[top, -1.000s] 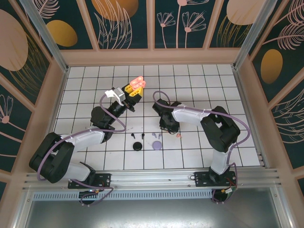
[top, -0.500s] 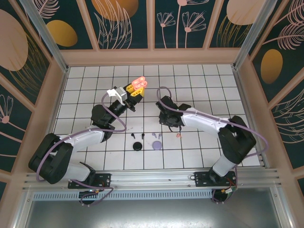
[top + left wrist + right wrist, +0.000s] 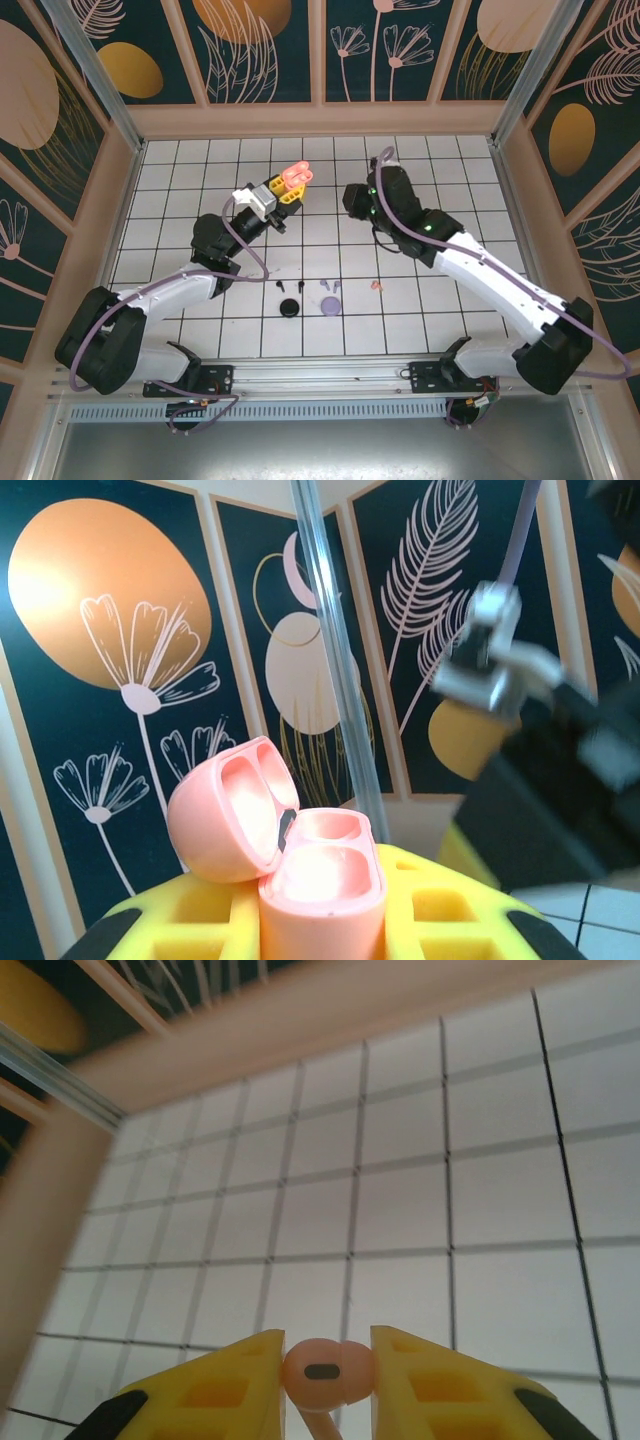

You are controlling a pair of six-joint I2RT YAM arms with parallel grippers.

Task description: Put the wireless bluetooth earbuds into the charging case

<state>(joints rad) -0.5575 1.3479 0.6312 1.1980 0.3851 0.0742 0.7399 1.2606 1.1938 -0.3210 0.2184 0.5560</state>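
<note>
My left gripper (image 3: pixel 284 192) is shut on the salmon-pink charging case (image 3: pixel 294 177), raised above the far-middle tiles. In the left wrist view the case (image 3: pixel 322 885) stands upright between my yellow fingers (image 3: pixel 455 912). Its lid (image 3: pixel 225 820) is swung open to the left and both wells are empty. My right gripper (image 3: pixel 352 200) hangs just right of the case, shut on a salmon-pink earbud (image 3: pixel 327 1369) pinched between its pads, stem pointing down. On the table lie a salmon earbud (image 3: pixel 375 286), two lilac earbuds (image 3: pixel 330 287) and two black earbuds (image 3: pixel 290 287).
A round black case (image 3: pixel 290 307) and a lilac case (image 3: pixel 330 305) rest on the tiles just nearer than the loose earbuds. Wooden walls (image 3: pixel 320 118) ring the white grid table. The right arm's blurred body (image 3: pixel 545 780) looms at the right of the left wrist view.
My right arm has risen off the table by the loose earbuds and swung up toward the far side with the pink earbud. The left gripper and case stayed almost still.
</note>
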